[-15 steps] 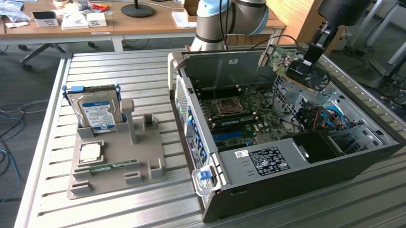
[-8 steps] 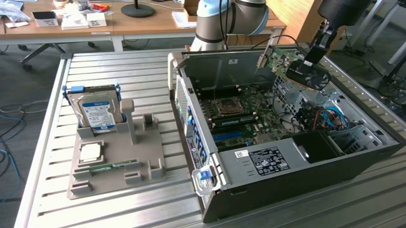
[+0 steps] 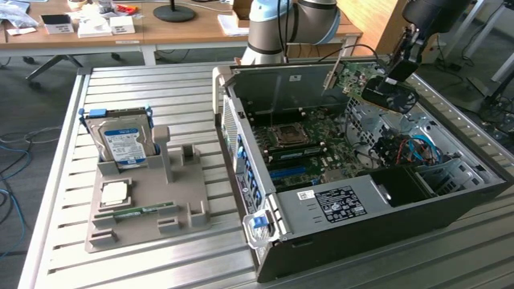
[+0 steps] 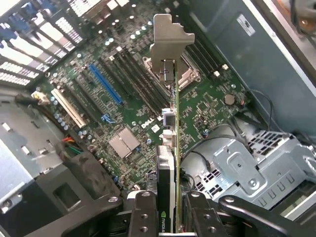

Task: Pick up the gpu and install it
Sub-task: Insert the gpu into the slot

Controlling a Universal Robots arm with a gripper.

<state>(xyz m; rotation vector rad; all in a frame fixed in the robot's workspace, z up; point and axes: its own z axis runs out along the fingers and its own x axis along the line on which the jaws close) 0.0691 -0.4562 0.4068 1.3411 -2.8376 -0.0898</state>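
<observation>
The gpu (image 3: 371, 84) is a thin green circuit card with a black cooler face and a silver end bracket (image 4: 169, 42). It hangs tilted in the air over the open computer case (image 3: 362, 229), above the motherboard (image 3: 309, 141). My gripper (image 3: 398, 75) is shut on its rear end. In the wrist view the gpu (image 4: 168, 163) runs edge-on between the two black fingers (image 4: 143, 217), which press on its two faces. Below it lie the motherboard (image 4: 123, 98), its blue slot (image 4: 105, 84) and a white slot (image 4: 69, 107). The card touches no slot.
A grey parts holder (image 3: 141, 198) on the slatted table at the exterior view's left carries a silver hard drive (image 3: 120, 141), a processor (image 3: 115, 192) and a green memory stick (image 3: 141, 211). Cables (image 3: 413, 150) and a drive cage (image 4: 247, 168) crowd the case beside the motherboard.
</observation>
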